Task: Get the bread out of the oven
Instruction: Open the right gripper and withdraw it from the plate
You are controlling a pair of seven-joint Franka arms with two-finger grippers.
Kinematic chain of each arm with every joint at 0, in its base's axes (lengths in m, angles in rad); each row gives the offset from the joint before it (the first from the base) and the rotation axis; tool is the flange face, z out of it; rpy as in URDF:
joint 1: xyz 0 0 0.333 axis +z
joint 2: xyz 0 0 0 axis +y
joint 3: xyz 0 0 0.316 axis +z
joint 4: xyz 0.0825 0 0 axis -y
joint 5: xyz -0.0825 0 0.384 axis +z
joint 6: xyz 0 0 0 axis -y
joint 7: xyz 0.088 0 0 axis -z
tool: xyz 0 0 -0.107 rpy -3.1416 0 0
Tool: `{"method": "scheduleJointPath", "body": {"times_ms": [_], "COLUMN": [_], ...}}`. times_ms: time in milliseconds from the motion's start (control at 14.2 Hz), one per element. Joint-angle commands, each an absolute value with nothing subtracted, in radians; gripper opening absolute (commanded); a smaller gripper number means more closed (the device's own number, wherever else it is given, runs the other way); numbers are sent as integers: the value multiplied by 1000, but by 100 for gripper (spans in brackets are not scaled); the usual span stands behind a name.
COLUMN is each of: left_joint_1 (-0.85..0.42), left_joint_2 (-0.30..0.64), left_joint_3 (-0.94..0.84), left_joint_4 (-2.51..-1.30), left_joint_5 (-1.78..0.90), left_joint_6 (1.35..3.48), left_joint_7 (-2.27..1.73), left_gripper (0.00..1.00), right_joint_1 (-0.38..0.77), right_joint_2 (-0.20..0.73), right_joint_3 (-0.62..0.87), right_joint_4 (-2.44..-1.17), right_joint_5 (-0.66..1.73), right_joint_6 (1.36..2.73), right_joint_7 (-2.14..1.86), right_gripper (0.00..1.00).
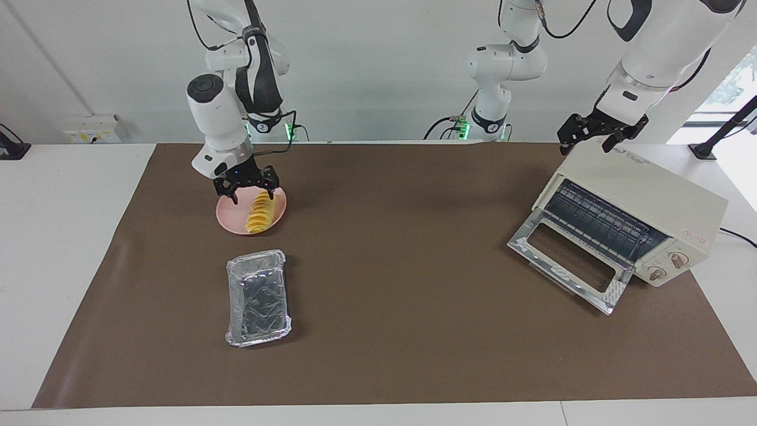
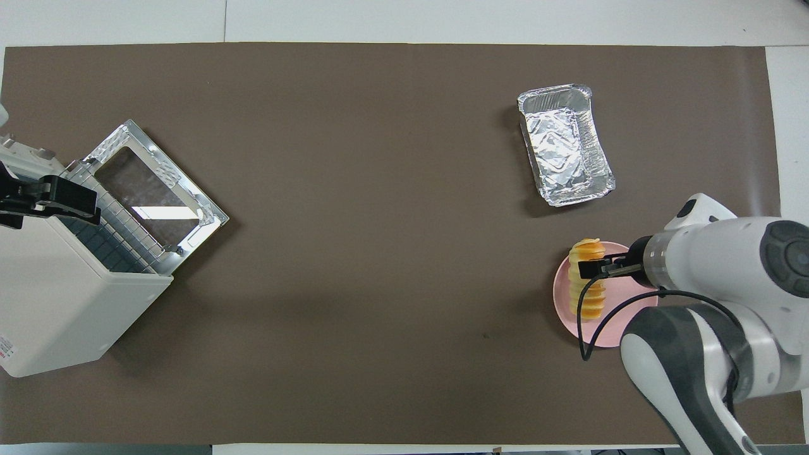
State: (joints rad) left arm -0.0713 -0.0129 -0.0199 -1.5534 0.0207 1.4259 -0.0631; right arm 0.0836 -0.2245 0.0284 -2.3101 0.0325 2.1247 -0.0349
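Facing view
Bread [image 1: 261, 215]: lies on the pink plate [image 1: 227, 214] at the right arm's end of the desk [image 1: 390, 236], outside the oven [image 1: 641, 213].
Right gripper [image 1: 245, 188]: just above the loaf's end farther from the robots; fingers spread, pinching nothing.
Left gripper [image 1: 594, 135]: over the oven's top edge, waiting; fingers spread, empty.
Oven: door down, rack bare.
Foil tray [image 1: 258, 297]: farther from the robots than the plate, empty.

Overhead view
Bread [image 2: 584, 291]: along the plate [image 2: 562, 297], partly under the right gripper [image 2: 591, 268].
Left gripper [image 2: 44, 199]: over the oven [image 2: 69, 297] roof.

Risk
Finding: removal looks complete. If the right gripper lifts off at a slant, a finger could catch the loaf and roll it off the plate. The open door could be struck by a low left-arm sweep.
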Motion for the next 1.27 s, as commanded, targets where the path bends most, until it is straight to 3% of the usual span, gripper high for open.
{"method": "scheduleJointPath", "body": {"times_ms": [0, 565, 777, 1201], "left_joint_1": [-60, -60, -60, -60], "left_joint_2": [-43, -43, -43, -43], "left_joint_3": [-25, -23, -25, -23], "left_joint_4": [-1591, -1591, -1591, -1591], "left_joint_5": [6, 6, 6, 6], "left_joint_6": [1450, 1450, 1450, 1448], "left_joint_7": [-60, -60, -60, -60], "left_gripper": [100, 100, 100, 100], "right_joint_1": [57, -35, -71, -66], "right_joint_2": [-215, -134, -94, -95], "right_joint_3": [26, 18, 18, 20], "right_joint_4": [-2140, -1714, -1617, -1666], "right_joint_5": [34, 34, 26, 14], "right_joint_6": [1993, 1551, 1476, 1514], "right_joint_7": [-52, -172, -173, -169], "right_gripper": [100, 100, 100, 100]}}
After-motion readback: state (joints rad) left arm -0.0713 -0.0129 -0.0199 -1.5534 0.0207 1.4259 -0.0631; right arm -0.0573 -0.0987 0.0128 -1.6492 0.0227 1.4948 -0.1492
